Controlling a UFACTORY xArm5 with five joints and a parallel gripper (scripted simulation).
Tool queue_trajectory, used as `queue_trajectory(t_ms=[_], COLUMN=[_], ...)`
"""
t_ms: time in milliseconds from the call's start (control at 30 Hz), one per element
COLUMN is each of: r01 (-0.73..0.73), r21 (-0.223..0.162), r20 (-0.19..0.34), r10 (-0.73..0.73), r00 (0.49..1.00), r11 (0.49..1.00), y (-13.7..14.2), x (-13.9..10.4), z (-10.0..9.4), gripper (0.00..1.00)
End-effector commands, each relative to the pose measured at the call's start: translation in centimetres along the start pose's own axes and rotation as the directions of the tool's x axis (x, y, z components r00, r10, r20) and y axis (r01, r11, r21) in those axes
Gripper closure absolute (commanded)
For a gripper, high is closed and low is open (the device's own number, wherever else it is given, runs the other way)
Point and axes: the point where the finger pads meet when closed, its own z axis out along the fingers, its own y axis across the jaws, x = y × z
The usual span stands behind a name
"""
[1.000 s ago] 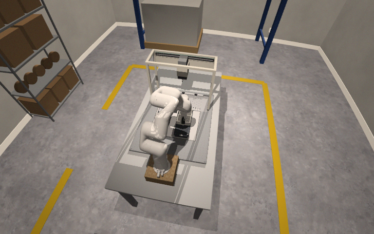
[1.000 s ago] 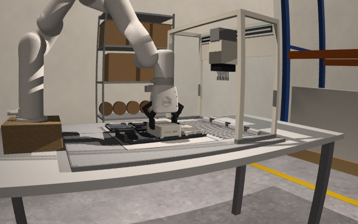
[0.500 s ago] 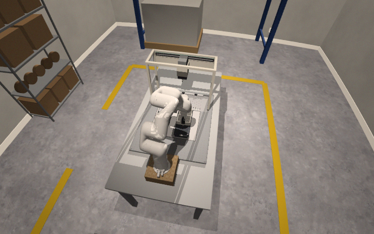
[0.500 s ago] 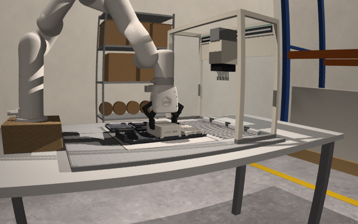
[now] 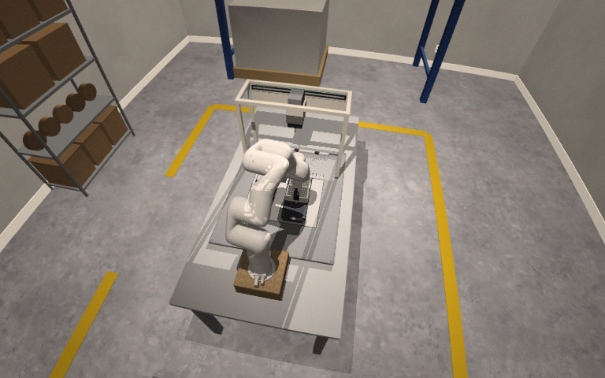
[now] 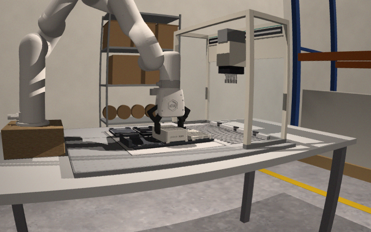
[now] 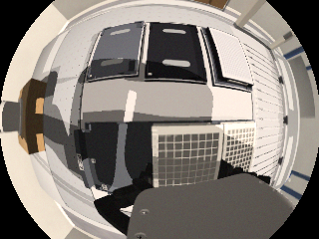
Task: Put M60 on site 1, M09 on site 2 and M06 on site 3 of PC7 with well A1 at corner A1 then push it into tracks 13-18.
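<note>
My gripper (image 6: pixel 170 128) is open, its fingers down on either side of the beige deep-well block M09 (image 6: pixel 172 137) (image 7: pixel 186 149), one toward the handle and one toward site 3. M09 stands level on the middle site of the black carrier PC7 (image 6: pixel 142 146) (image 7: pixel 102 154); its seat in the locators is hidden. M06 (image 6: pixel 201 135) (image 7: pixel 240 141), a pale 96-well plate, lies on site 3. Site 1, beside the handle, is bare. The white 384-well plate M60 (image 7: pixel 230 55) is on nest S3. PC7 is on the apron (image 7: pixel 164 100), in front of the rails (image 6: pixel 232 134) (image 7: pixel 266 105).
Nests S1 (image 7: pixel 117 50) and S2 (image 7: pixel 174 47) are empty. A light frame (image 6: pixel 248 81) (image 5: pixel 343 138) stands over the rails, with a pipetting head (image 6: pixel 231 54) (image 5: pixel 295 111) hanging high inside it. Small dark blocks (image 7: pixel 285 119) stand at the rails' far end.
</note>
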Motion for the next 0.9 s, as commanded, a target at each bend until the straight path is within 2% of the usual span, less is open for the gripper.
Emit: queue_trajectory(t_ms=[0,867], r01=[0.000,0.000], r21=[-0.006,-0.006], r20=[-0.011,-0.011], r10=[0.000,0.000], r00=[1.000,1.000], r11=[1.000,1.000], y=[0.2,0.1], x=[0.0,-0.1], z=[-0.6,-4.6], gripper=[0.00,0.00])
